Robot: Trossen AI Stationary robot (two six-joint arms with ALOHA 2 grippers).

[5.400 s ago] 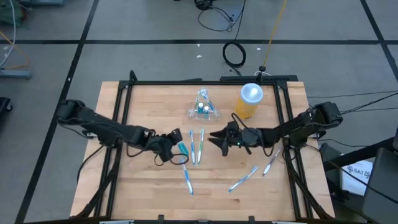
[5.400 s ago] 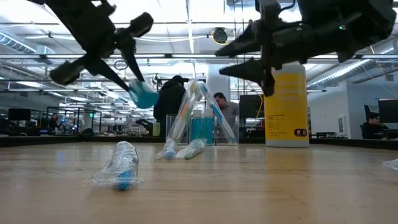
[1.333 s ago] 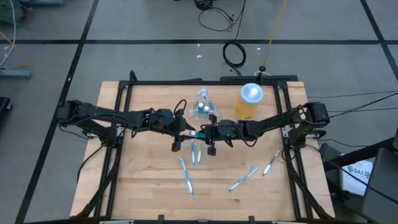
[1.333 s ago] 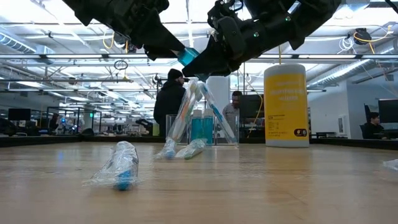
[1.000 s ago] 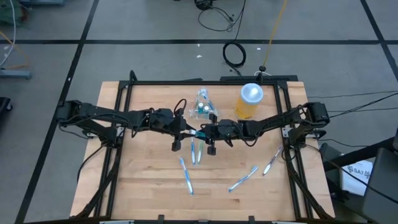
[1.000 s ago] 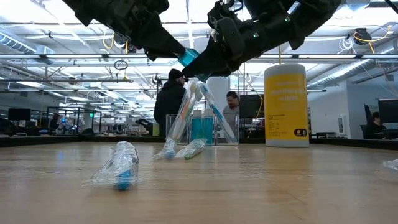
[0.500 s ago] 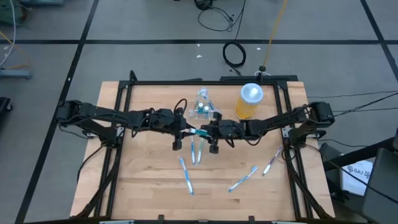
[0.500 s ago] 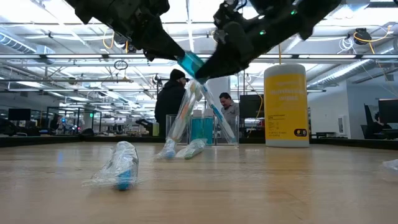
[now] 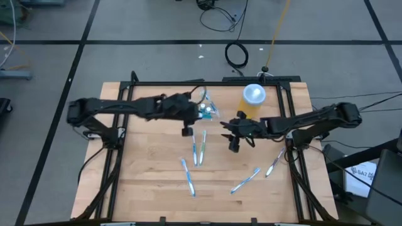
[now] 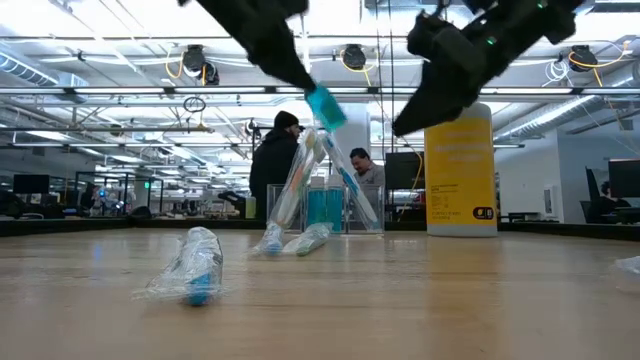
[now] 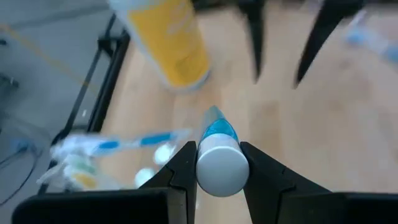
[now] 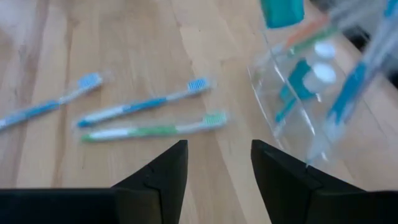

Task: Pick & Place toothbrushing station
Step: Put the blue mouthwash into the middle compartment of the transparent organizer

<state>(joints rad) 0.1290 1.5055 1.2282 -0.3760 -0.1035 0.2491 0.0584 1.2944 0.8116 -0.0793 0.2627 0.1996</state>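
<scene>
1. At centre frame in the high view, the left gripper (image 9: 192, 114) hangs just left of the toothbrushing station (image 9: 206, 108), a clear plastic holder standing on the wooden table (image 9: 151, 176) toward its far edge.

2. The left wrist view shows that gripper's two dark fingers (image 11: 180, 171) clamped narrowly on a small bottle of mouthwash (image 11: 221, 158), white cap toward the camera and blue body pointing away.

3. In the low view the same bottle (image 10: 324, 106) appears teal, tilted in the air, just above the upper rim of the station (image 10: 325, 205) at centre frame.

4. The station already holds several wrapped toothbrushes leaning at angles and blue items inside its clear walls.

5. The right gripper (image 9: 233, 143) sits right of centre in the high view, apart from the station, below the yellow jar (image 9: 251, 100) with its white lid.

6. The right wrist view shows its fingers (image 12: 163, 171) standing wide with nothing between them, over bare wood.

7. Two wrapped toothbrushes (image 9: 198, 148) lie side by side on the table at centre, below the station; a third (image 9: 188, 177) lies lower in the frame.

8. Two more wrapped brushes (image 9: 245, 181) rest toward the lower right of the table, one near the table's right rail.

9. In the low view a crumpled wrapped brush (image 10: 195, 265) lies in the left foreground, and people show in the room beyond the table.
</scene>
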